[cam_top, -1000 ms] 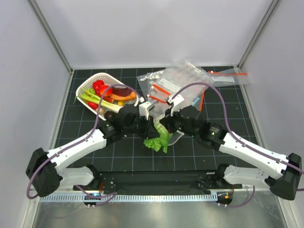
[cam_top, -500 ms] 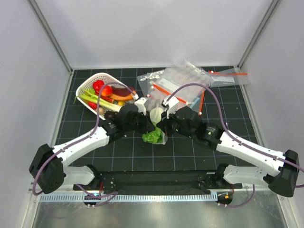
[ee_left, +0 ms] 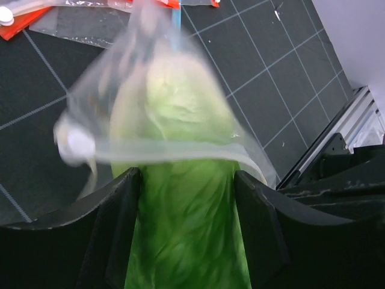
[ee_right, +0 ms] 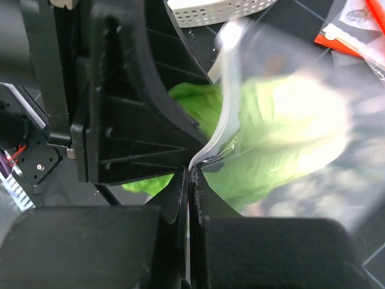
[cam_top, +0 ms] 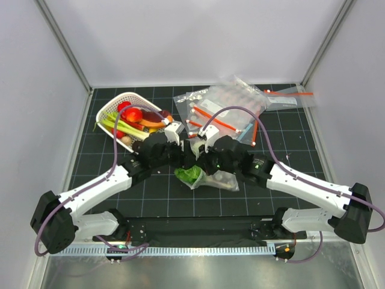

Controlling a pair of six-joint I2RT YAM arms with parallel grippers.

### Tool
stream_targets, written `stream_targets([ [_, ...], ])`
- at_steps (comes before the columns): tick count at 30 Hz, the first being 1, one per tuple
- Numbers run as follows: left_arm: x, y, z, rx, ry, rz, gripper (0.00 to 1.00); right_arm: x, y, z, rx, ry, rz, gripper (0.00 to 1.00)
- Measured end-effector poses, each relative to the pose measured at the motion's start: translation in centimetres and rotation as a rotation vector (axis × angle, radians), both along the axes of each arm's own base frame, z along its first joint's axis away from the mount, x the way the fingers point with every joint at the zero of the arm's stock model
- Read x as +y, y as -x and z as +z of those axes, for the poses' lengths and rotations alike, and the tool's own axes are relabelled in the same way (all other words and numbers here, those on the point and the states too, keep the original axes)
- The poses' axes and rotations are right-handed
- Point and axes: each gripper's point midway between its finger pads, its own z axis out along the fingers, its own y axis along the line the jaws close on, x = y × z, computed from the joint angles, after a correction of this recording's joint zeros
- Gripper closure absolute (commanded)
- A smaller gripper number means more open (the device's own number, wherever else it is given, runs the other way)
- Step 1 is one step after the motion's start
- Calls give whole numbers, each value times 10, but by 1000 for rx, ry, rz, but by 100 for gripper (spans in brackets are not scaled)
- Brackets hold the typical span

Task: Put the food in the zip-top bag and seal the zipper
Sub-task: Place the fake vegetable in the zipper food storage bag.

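The green lettuce head (cam_top: 188,174) lies between my two grippers at the table's middle. My left gripper (ee_left: 186,180) is open around its near end (ee_left: 186,235). Its far end (ee_left: 171,102) sits inside the mouth of the clear zip-top bag (cam_top: 221,180). The pale zipper strip (ee_left: 162,150) crosses the lettuce at the bag's mouth. My right gripper (ee_right: 191,171) is shut on that mouth edge, with the strip (ee_right: 225,102) curving up from its jaws and the lettuce (ee_right: 283,126) behind the plastic. I cannot single out the small orange-red piece.
A white basket (cam_top: 107,112) of toy produce with green onions and a red pepper stands at the back left. A pile of plain clear bags with red-orange strips (cam_top: 231,105) lies at the back right. The left gripper's black body (ee_right: 120,108) crowds the right wrist view.
Both grippers have shifted slightly left, the left one also toward the back and the right one toward the front. The bag, held up half a second ago, has come down over the lettuce's far end and now lies to its right.
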Motion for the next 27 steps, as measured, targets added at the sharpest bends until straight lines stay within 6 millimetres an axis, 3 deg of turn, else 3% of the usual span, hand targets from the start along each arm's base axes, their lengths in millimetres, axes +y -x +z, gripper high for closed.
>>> stream_targets([
  [5, -1, 0, 1, 0, 7, -2, 30, -6, -4, 9, -18, -16, -44, 99],
  [12, 0, 2, 5, -3, 11, -6, 25, -13, -8, 5, -12, 2, -97, 99],
  [20, 20, 8, 61, -135, 106, 55, 28, -31, -22, 6, -43, 16, -228, 99],
  [23, 18, 4, 55, -116, 85, 64, 32, -44, -24, 12, -71, -5, -281, 99],
  [27, 10, -4, 18, -25, 1, 65, 33, -65, -24, 25, -113, -49, -353, 99],
])
